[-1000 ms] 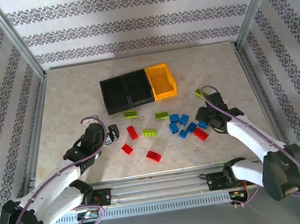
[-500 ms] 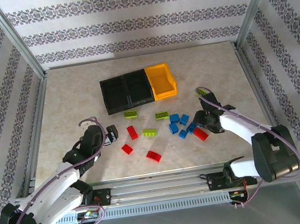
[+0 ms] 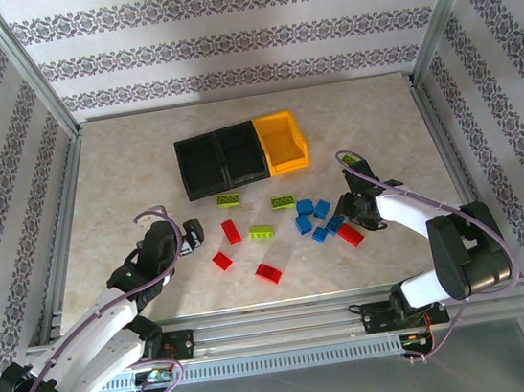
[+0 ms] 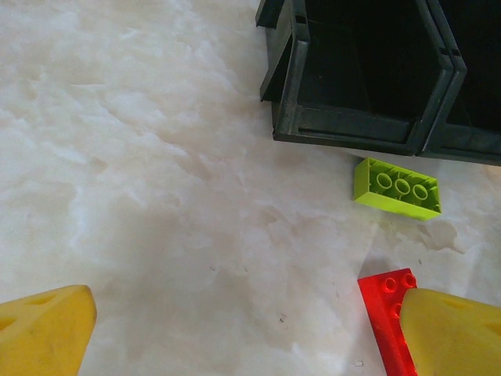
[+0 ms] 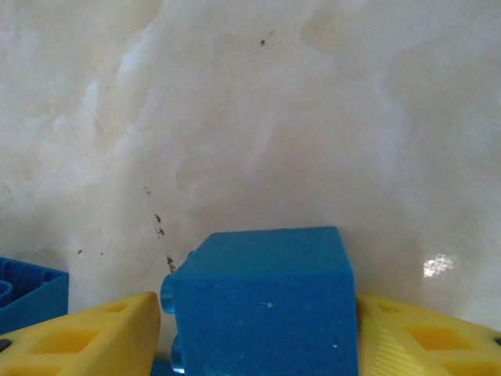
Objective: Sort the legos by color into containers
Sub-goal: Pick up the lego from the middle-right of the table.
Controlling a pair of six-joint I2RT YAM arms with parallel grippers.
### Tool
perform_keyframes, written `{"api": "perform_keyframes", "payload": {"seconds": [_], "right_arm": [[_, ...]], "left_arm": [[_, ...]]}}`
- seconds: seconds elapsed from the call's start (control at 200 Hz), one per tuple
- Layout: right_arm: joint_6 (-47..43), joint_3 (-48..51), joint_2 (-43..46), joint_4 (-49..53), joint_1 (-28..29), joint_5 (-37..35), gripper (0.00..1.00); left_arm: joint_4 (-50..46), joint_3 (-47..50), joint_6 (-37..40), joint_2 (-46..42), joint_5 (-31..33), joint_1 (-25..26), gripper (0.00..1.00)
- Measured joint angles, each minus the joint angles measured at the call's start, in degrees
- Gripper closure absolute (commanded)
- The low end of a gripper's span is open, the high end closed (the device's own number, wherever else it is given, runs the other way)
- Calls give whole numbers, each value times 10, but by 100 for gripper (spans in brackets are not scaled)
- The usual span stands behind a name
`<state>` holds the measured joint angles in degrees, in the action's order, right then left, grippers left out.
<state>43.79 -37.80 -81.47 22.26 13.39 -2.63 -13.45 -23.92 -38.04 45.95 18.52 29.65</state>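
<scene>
Three joined in a row toward the far side of the table point(image 3: 115, 177): left black bin point(image 3: 200, 165), middle black bin point(image 3: 242, 155), yellow-orange bin point(image 3: 282, 143) on the right end. From above, their insides read as bare plastic. Every lego you can see lies on the table, on the near side of the bins.

A green lego point(image 3: 229, 199) sits just beside the front wall of the black bins, apart from it in the left wrist view point(image 4: 397, 188). Blue cluster point(image 3: 315, 218) is near-right of the yellow-orange bin, and red ones point(image 3: 231, 231) are scattered nearer the arms.

Your right gripper point(image 3: 354, 211) is at the cluster's right edge. In its wrist view it point(image 5: 258, 329) is closing on a blue lego point(image 5: 262, 298), fingers on both sides but not yet gripping it.

Your left gripper point(image 3: 195, 234) is spread wide point(image 4: 250, 333) and holds nothing. A red lego point(image 4: 387, 313) is partly under its right fingertip.
</scene>
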Motion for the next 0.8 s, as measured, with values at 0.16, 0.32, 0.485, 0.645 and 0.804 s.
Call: {"api": "perform_keyframes", "payload": {"seconds": [0.16, 0.32, 0.485, 0.645, 0.804], "right_arm": [[0, -7, -6, 6, 0, -3, 37], [0, -17, -17, 17, 0, -11, 45], [1, -31, -29, 28, 0, -19, 59], [-2, -37, -37, 14, 11, -22, 70], [-7, -63, -41, 17, 40, -25, 75]], "left_arm": [[0, 2, 0, 0, 0, 0, 0], [0, 7, 0, 0, 0, 0, 0], [0, 8, 0, 0, 0, 0, 0], [0, 8, 0, 0, 0, 0, 0], [0, 8, 0, 0, 0, 0, 0]]}}
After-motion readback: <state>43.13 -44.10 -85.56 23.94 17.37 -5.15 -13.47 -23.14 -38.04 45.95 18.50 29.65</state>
